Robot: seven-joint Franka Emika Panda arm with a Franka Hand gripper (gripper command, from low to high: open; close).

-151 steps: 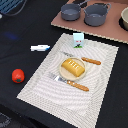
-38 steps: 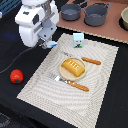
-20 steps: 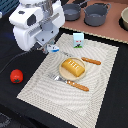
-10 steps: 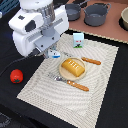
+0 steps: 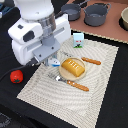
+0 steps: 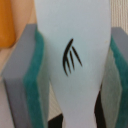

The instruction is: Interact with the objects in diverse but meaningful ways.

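Note:
In the exterior view my gripper [image 5: 50,60] hangs low over the striped mat [image 5: 100,80], just to the left of the bread loaf [image 5: 73,67]. It is shut on the white-and-blue tube-like piece [image 5: 55,63]. The wrist view shows that white piece [image 6: 75,55], with a black mark, held between my green-padded fingers [image 6: 27,85]. The loaf lies on a round plate. A red tomato [image 5: 17,76] rests on the dark table off the mat's left edge. A small white carton [image 5: 78,40] stands at the mat's far edge.
Two orange-handled pieces of cutlery lie by the plate, one beyond it [image 5: 91,61] and one in front [image 5: 77,85]. Two grey pots [image 5: 96,14] [image 5: 72,11] stand at the back. My arm's white body hides the mat's far left corner.
The arm has shifted toward the exterior camera and nearer the bread loaf, carrying the white-and-blue piece from beside the mat onto it.

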